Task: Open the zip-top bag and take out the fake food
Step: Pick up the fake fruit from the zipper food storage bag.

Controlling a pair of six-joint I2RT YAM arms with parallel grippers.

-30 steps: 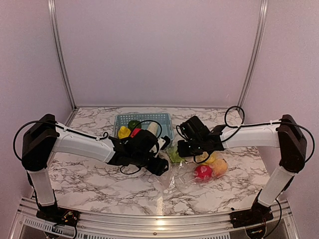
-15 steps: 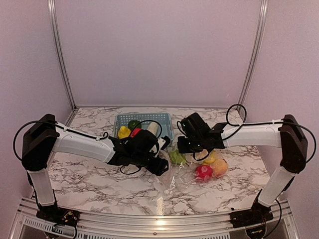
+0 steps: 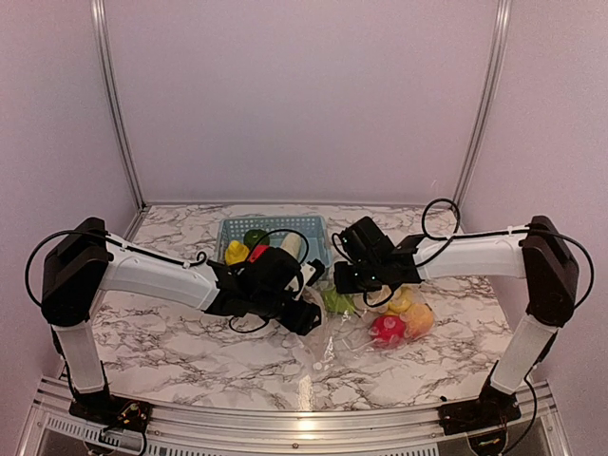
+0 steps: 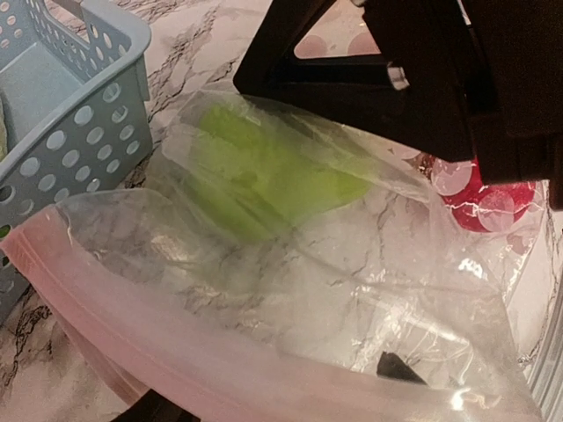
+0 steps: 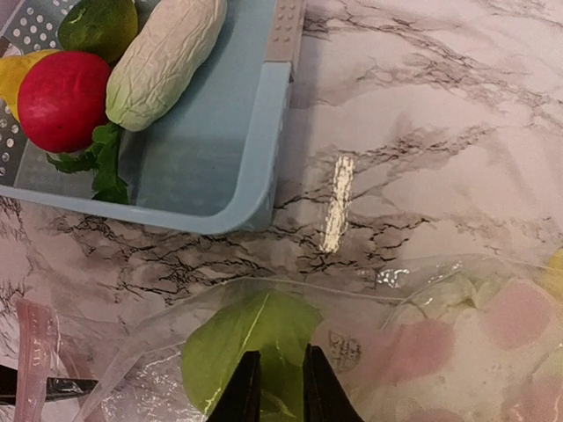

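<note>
The bag point(image 3: 353, 332), likely limp and slippery, lies beside the basket point(image 3: 275, 226), best taken by its zipper strip point(image 4: 132, 345), where the left gripper point(image 3: 309, 321) stands spread; the right gripper point(image 5: 277, 387) has its jaws nearly together over green food point(image 5: 230, 338), grip unclear.

Basket point(image 3: 318, 228) at back centre of counter point(image 3: 190, 351), some fake food point(image 3: 249, 245) inside. Zip-top bag point(image 3: 356, 334) flat on counter just front-right of basket, more pieces inside, mostly toward right end.

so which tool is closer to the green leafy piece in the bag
Right. The right tool is directly over the green leafy piece; the left tool is beside it, at the zipper edge of the zip-top bag.
</note>
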